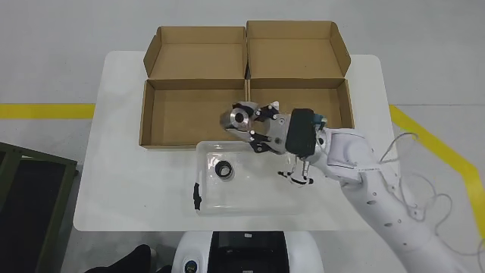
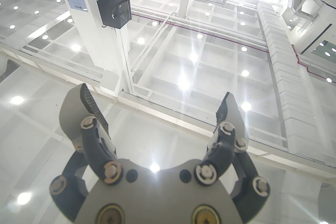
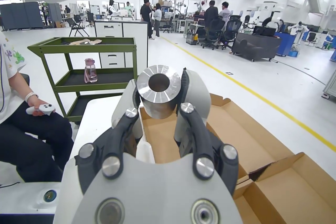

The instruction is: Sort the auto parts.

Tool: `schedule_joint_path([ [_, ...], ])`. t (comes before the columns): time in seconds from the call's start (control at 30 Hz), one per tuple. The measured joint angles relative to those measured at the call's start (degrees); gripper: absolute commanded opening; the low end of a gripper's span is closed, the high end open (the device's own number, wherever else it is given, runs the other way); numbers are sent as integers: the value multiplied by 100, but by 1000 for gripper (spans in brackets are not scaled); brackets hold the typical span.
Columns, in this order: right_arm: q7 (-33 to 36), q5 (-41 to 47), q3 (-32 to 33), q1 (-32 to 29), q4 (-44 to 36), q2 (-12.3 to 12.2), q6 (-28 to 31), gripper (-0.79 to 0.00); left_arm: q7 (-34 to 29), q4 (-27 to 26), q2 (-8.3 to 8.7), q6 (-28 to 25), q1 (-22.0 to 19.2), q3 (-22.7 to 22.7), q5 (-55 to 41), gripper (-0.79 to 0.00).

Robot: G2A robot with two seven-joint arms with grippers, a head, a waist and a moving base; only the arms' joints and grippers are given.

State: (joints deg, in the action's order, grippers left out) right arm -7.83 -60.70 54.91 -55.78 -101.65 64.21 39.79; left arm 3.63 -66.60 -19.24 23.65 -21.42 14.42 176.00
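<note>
A grey floor is crossed by a yellow line. A pink bottle is kept on the middle shelf of a green cart. A gridded white ceiling is lit by round lamps.

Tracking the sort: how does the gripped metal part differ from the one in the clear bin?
The metal cylinder is bigger, silver, held in the right gripper over a cardboard box; the ring is smaller, darker, lying in the clear bin. Both are round with centre holes.
</note>
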Motion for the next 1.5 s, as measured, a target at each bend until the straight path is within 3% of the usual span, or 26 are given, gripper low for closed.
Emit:
schedule_joint_path([
  [0.33,630,-489,-620,639,889,221,-123,-785,0,0,0,0,0,0,0,0],
  [0.9,1125,-816,-1540,1710,2311,715,-43,-785,0,0,0,0,0,0,0,0],
  [1.5,936,-680,-2682,2795,4012,1691,-90,-785,0,0,0,0,0,0,0,0],
])
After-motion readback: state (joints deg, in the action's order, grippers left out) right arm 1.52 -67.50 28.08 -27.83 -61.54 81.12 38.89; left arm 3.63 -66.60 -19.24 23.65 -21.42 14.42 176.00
